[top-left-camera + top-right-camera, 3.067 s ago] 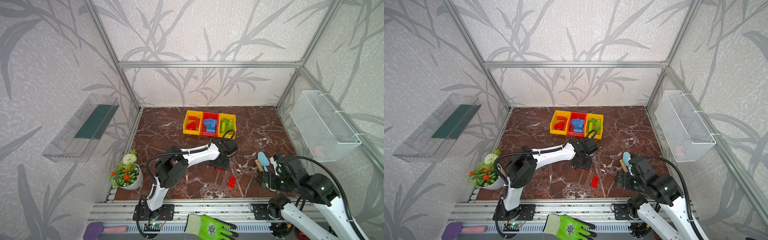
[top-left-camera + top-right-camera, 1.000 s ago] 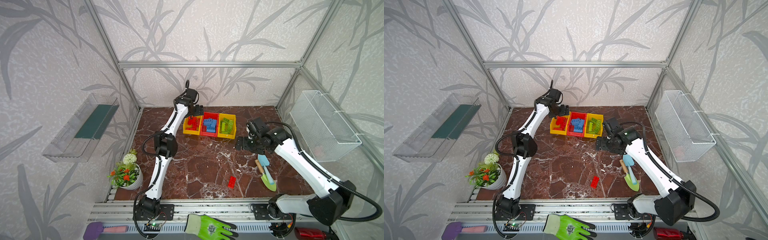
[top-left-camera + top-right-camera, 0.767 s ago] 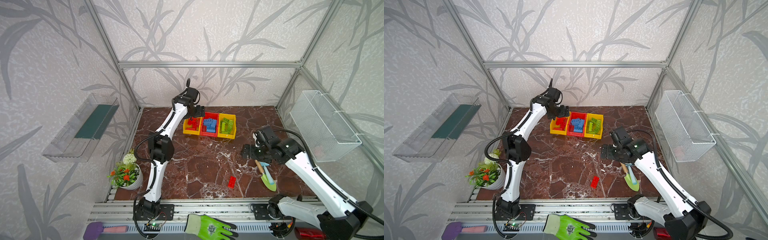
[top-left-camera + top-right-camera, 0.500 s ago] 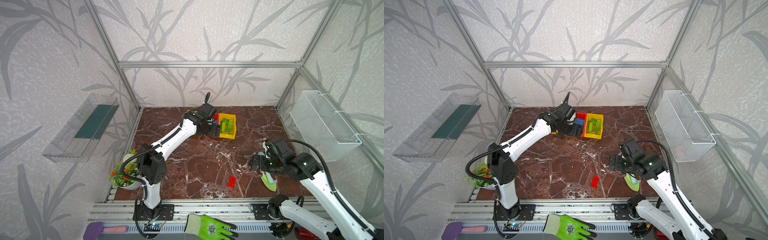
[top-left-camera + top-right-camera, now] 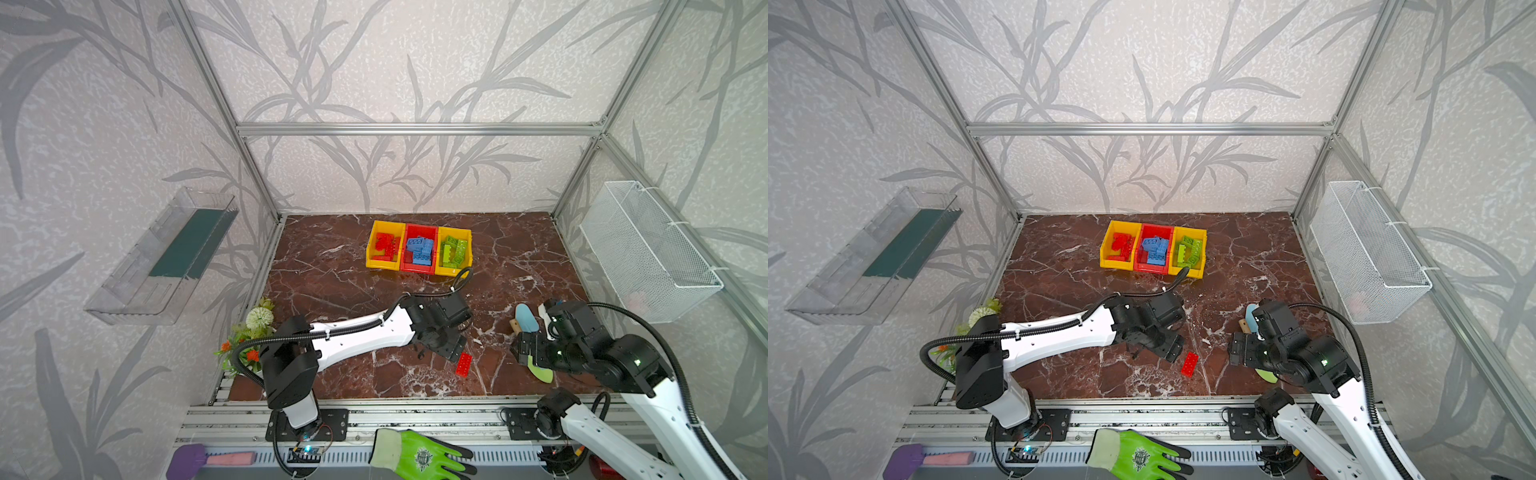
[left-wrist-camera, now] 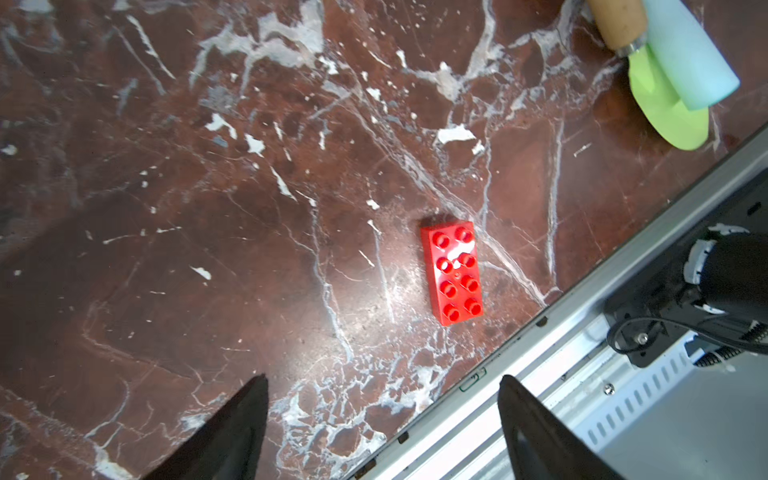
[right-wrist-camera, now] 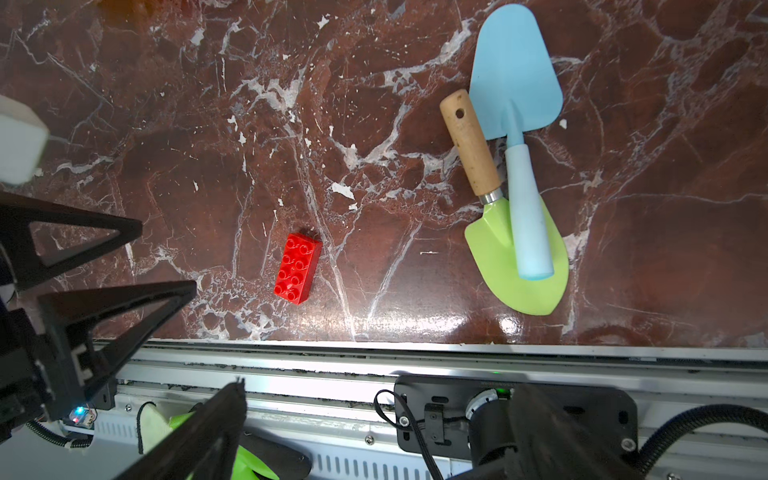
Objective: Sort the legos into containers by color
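Marble top (image 6: 166, 166); left gripper (image 6: 381, 380) spread near lego (image 6: 453, 272)

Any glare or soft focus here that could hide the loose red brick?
Left wrist view: a white glare patch lies across the studs of the red brick, but its outline is sharp; the left hand shows only as dark, featureless tips. Right wrist view: a bright reflection streaks the marble floor near its front edge; the brick is crisp. Both top views: even light, no strong glare.
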Robot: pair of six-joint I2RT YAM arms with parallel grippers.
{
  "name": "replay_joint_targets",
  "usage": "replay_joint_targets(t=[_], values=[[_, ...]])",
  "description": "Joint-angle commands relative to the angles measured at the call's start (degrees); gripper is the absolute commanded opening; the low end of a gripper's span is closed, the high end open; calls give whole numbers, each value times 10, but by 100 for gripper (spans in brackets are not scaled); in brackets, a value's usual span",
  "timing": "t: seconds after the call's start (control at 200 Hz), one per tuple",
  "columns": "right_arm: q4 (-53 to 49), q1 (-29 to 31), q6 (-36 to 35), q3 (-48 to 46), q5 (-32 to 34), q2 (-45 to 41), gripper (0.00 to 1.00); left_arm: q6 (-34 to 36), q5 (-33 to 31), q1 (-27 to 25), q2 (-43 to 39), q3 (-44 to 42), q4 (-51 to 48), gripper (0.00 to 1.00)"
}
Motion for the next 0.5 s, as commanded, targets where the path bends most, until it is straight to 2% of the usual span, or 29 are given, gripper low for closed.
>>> replay_joint_targets(t=[0.0,0.08,0.495], values=[[-7,-2,4,15,-3,-4,99,3,2,-10,18,1,25,86],[-3,-2,27,15,-5,-8,99,14,18,-18,46,21,26,86],[-45,-3,37,37,15,-35,99,29,57,-27,154,75,55,86]])
